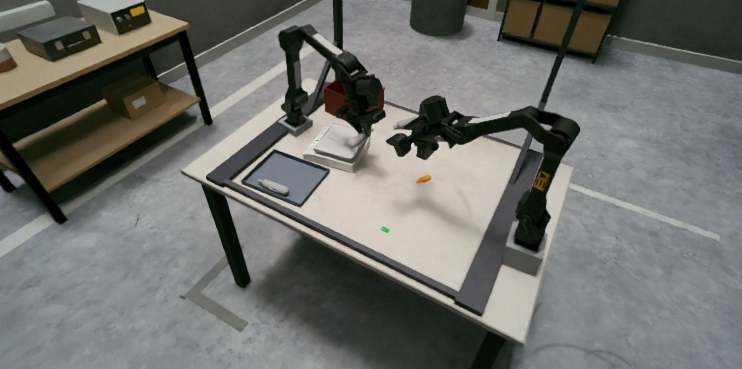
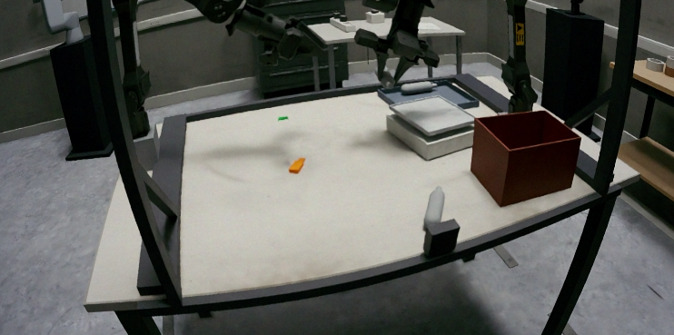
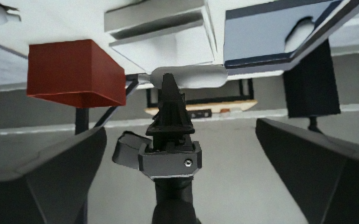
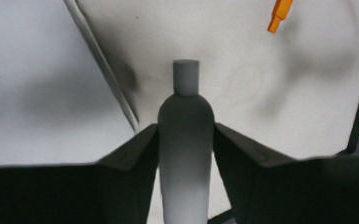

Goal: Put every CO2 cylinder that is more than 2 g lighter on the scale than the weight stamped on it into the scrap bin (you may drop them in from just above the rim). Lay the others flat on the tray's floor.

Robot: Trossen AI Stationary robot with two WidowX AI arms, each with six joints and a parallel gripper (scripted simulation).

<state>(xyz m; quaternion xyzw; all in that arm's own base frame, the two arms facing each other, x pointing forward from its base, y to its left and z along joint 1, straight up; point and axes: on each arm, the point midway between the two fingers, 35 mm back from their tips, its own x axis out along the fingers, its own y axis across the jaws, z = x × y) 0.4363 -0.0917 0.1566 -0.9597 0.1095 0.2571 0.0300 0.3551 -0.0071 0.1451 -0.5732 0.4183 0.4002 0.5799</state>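
My right gripper [image 1: 359, 135] [image 2: 392, 73] [image 4: 185, 130] is shut on a grey CO2 cylinder [image 1: 357, 138] [image 2: 386, 79] [image 4: 186, 150]. It holds it level just above the edge of the white scale [image 1: 332, 156] [image 2: 424, 146] [image 3: 156, 25]. A second cylinder [image 1: 273, 187] [image 2: 417, 86] [image 3: 299, 32] lies flat in the blue-grey tray [image 1: 306, 171] [image 2: 452, 96] [image 3: 251, 35]. A third cylinder [image 2: 433, 207] [image 1: 402, 123] lies flat on the table near the edge. The red scrap bin [image 1: 334, 96] [image 2: 519, 162] [image 3: 71, 70] stands beside the scale. My left gripper [image 1: 410, 148] [image 2: 299, 47] is open and empty, high over the table's middle.
A small orange piece [image 1: 423, 178] [image 2: 297, 165] [image 4: 279, 15] and a small green piece [image 1: 386, 229] [image 2: 282, 118] lie on the mat. Dark frame posts stand at the table's corners. A dark raised border runs along the mat's edges.
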